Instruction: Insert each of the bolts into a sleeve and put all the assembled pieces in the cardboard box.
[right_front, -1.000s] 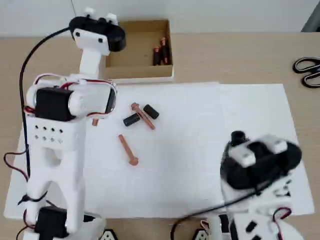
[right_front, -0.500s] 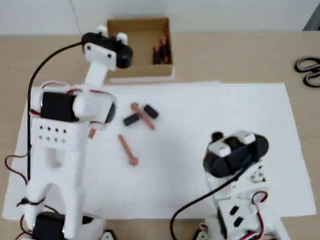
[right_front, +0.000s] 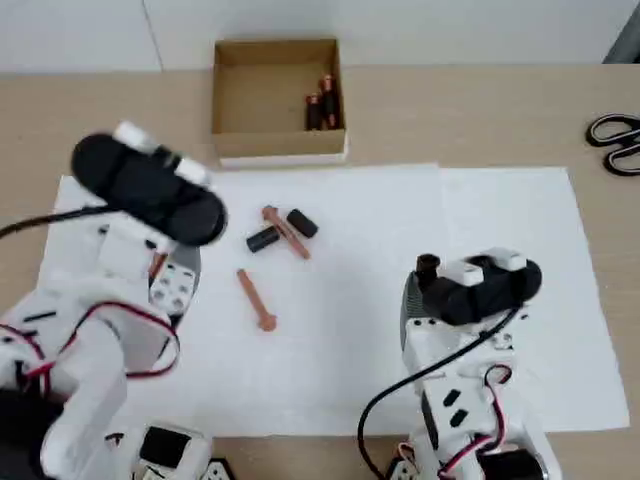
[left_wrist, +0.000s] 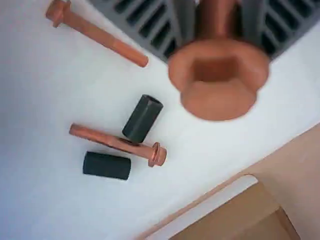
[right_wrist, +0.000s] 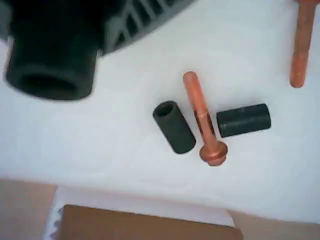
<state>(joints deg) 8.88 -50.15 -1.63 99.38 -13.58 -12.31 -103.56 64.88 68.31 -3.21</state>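
left gripper (left_wrist: 216, 17) clamps a bolt (left_wrist: 218, 82), right gripper (right_wrist: 75, 22) clamps a sleeve (right_wrist: 50, 67); both well apart from cardboard box (right_front: 232, 100).

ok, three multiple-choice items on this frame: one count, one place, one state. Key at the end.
1. How many loose black sleeves lie on the white sheet?
A) one B) two C) four

2. Where are the scissors?
A) on the white sheet B) held by an arm C) on the bare table, off the sheet

3. What does the left tool hold?
A) a bolt B) a sleeve C) nothing

Key:
1 B, two sleeves flank one loose bolt on the sheet.
2 C, they lie on wood beyond the sheet's edge.
3 A, the left wrist view shows a copper head sticking out between its fingers.
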